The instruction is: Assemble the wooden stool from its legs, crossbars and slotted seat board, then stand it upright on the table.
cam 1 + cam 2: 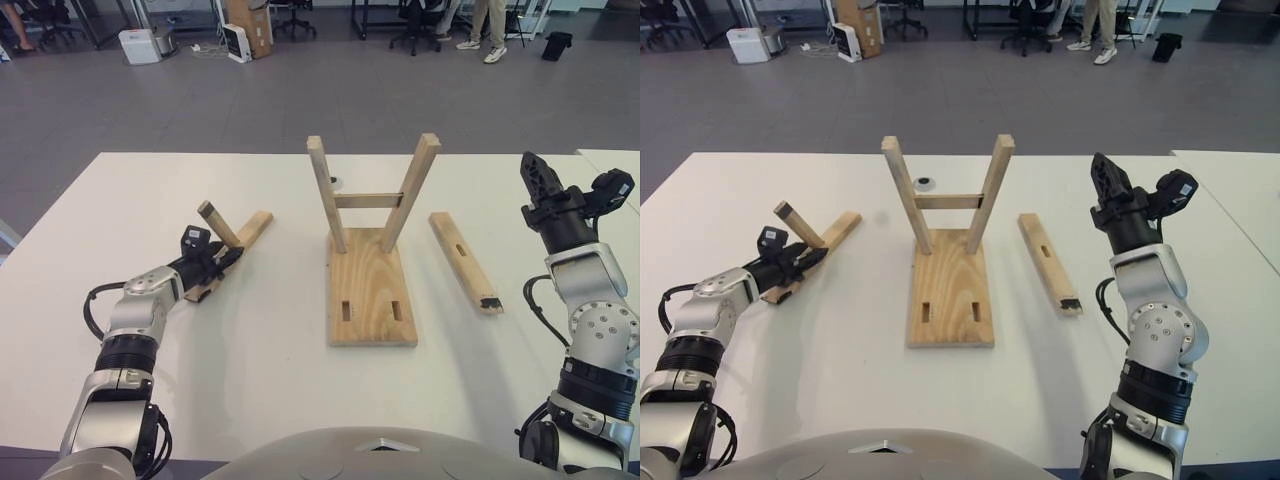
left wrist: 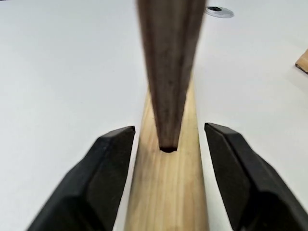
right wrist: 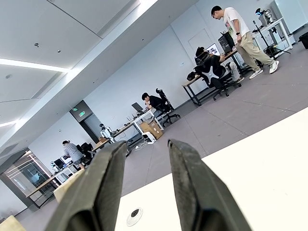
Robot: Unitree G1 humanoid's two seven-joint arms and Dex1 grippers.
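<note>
left gripper [image 1: 228, 256] spread either side of a leg [image 1: 250, 232] lying on the table [image 1: 250, 350], a crossbar [image 1: 218, 222] standing tilted in its slot. right gripper [image 3: 147, 144] spread, holding nothing, raised over the table's right side. board [image 1: 370, 290] lies mid-table, a joined leg pair [image 1: 368, 200] standing in its far slots; a loose leg [image 1: 463, 262] lies just right.

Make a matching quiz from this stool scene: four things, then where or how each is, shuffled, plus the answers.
1 seat board
2 loose leg
3 left gripper
4 right gripper

A raised above the table, open, empty
B lying flat, two upright legs and a crossbar standing in it
C fingers either side of the fourth leg, a slanting crossbar in it
D flat, alone, right of the board

Pairs: 1-B, 2-D, 3-C, 4-A
</note>
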